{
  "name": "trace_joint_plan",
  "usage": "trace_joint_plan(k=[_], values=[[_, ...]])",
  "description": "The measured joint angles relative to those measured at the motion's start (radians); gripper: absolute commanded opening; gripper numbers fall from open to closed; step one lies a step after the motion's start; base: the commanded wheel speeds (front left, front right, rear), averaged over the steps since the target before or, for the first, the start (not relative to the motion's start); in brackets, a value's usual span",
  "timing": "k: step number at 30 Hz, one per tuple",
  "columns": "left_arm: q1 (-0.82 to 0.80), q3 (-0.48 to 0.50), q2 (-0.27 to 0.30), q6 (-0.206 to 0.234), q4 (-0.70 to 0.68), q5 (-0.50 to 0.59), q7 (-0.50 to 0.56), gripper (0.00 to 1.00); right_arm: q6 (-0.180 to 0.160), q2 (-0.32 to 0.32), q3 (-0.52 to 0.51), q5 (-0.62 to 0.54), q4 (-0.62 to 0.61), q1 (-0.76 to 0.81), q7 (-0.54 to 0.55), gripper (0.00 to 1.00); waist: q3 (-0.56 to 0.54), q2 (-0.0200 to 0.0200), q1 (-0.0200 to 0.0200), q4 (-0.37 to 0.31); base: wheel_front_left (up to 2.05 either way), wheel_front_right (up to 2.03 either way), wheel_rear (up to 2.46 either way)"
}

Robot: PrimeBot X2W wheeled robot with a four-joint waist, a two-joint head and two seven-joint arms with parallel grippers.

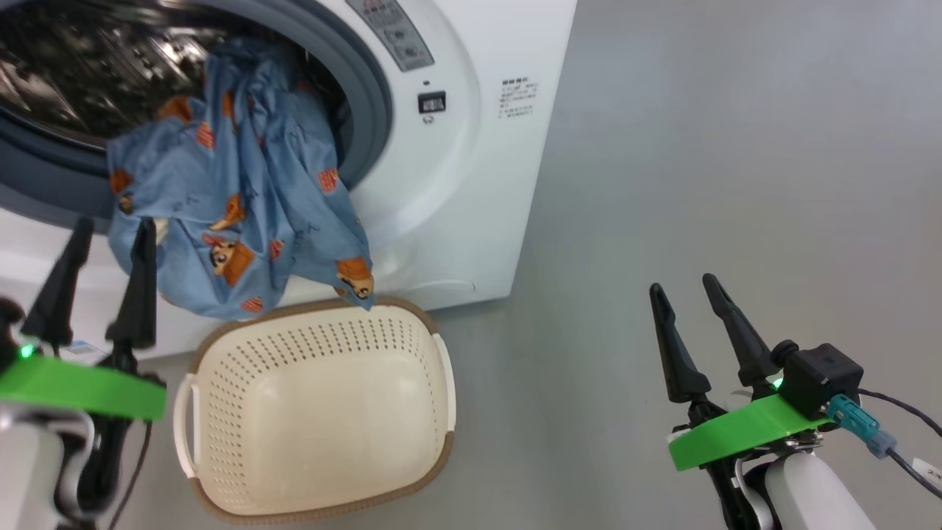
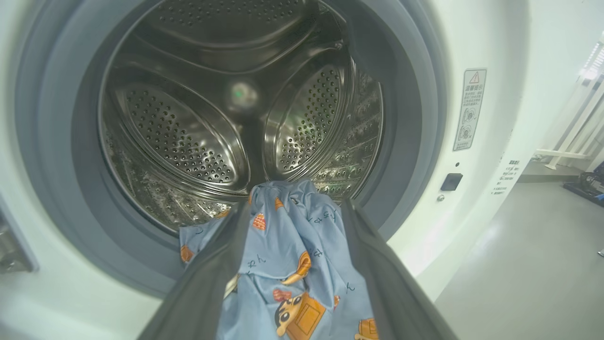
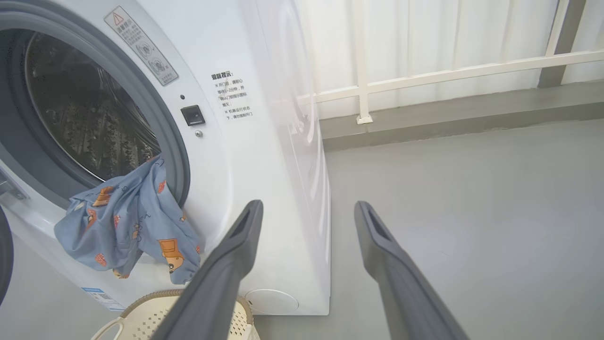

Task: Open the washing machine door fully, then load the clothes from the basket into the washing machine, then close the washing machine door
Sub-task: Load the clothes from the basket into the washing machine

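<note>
Head view: washing machine [image 1: 471, 184] is standing ahead of both grippers, round mouth lying uncovered, grey gasket [image 1: 372, 96] ringing the steel drum [image 2: 188, 141]. Clothes [image 1: 235, 199] are hanging half out over the gasket's lower lip. Their top part is sitting inside the drum mouth and the lower folds are drooping down the white front. Basket [image 1: 316, 412] is sitting on the floor [image 1: 699, 184] just to the right of the left gripper [image 1: 114, 228]. Its far brown rim is lying under the cloth's lowest corner; touching or not, can't tell.

Grey floor is spreading wide ahead of and to the right of the right gripper [image 1: 683, 287]. The machine's front corner edge is running ahead-left of it, well apart.

Left gripper is standing with fingers spread wide, tips pointing at the lower-left edge of the hanging cloth. Left wrist view is showing the fabric lying between the two fingers, not being pinched; whether a finger is brushing it, can't tell. Right gripper is also spread wide, gripping nothing, touching nothing, hovering over the floor.
</note>
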Motion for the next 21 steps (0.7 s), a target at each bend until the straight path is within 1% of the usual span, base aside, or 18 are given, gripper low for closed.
trace_joint_plan(k=[3, 9, 14, 21], values=[[0.071, 0.035, -0.012, 0.000, -0.032, 0.022, 0.000, 1.00, 0.000, 0.000, -0.012, -0.006, 0.003, 0.002, 0.000, 1.00, -0.031, 0.0000, 0.0000, 0.008, 0.00, 0.00, 0.00], [0.189, 0.105, -0.057, 0.000, -0.068, 0.046, 0.000, 1.00, 0.000, 0.000, -0.030, -0.025, 0.009, 0.023, 0.000, 1.00, -0.088, 0.0000, 0.0000, 0.018, 0.00, 0.00, 0.00], [0.262, 0.146, -0.097, 0.000, -0.093, 0.072, 0.000, 1.00, 0.000, -0.002, -0.042, -0.033, 0.013, 0.044, 0.000, 1.00, -0.128, 0.0000, 0.0000, 0.025, 0.00, 0.00, 0.00], [0.330, 0.185, -0.128, 0.000, -0.136, 0.100, 0.000, 1.00, 0.000, -0.020, -0.058, -0.033, 0.006, 0.046, 0.000, 1.00, -0.152, 0.0000, 0.0000, 0.036, 0.00, 0.00, 0.00]])
